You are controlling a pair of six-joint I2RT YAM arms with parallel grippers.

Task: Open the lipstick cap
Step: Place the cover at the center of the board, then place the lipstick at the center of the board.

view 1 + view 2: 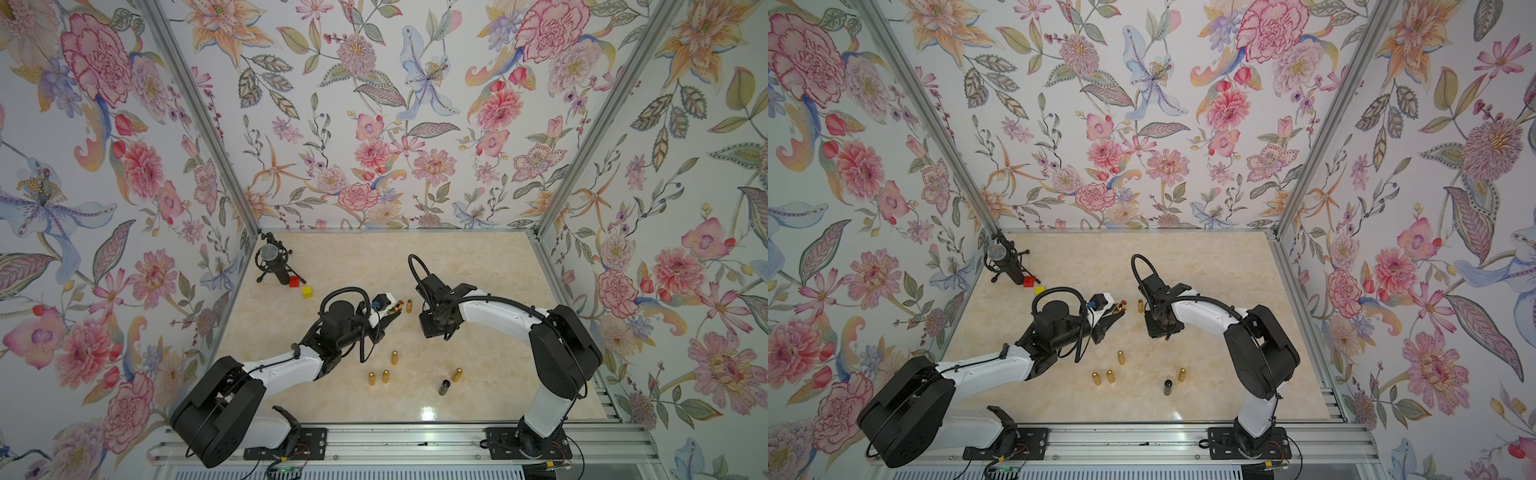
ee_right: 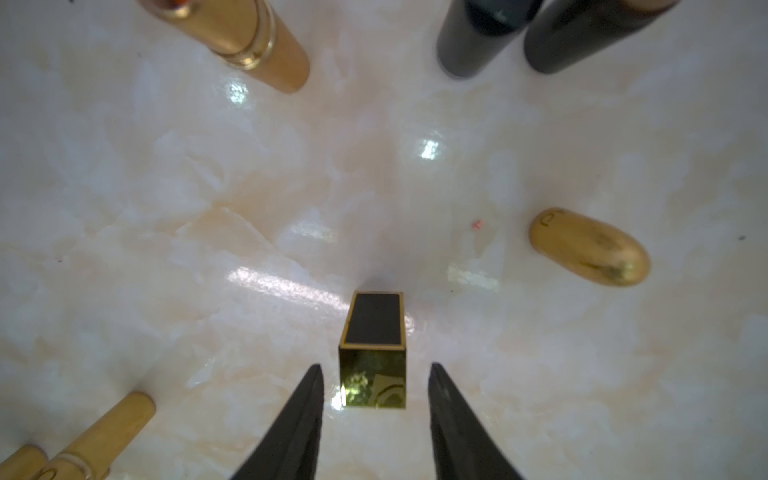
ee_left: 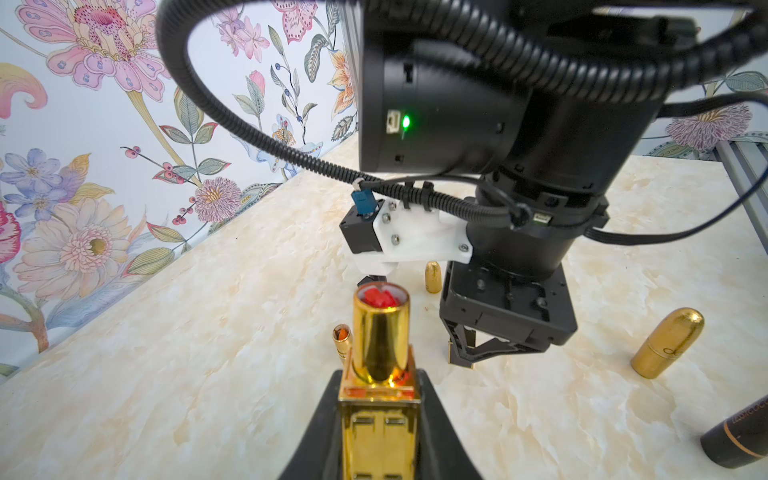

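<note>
My left gripper (image 3: 378,376) is shut on the square gold base of the lipstick (image 3: 380,332). Its round gold tube sticks out past the fingers with the red stick showing at the end. In both top views it hangs above the table's middle (image 1: 392,311) (image 1: 1119,309). The lipstick cap (image 2: 372,353), a square gold sleeve with a black top, stands on the marble between the fingers of my right gripper (image 2: 374,368). Those fingers are open, with a gap on each side of the cap. The right wrist points straight down beside the left gripper (image 1: 434,322).
Several gold bullet-shaped lipsticks (image 1: 394,357) and a black tube (image 1: 444,387) stand nearer the front. Another gold one (image 1: 409,306) stands by the two grippers. At the back left are a microphone on a stand (image 1: 272,259), a red block (image 1: 294,281) and a yellow block (image 1: 307,291).
</note>
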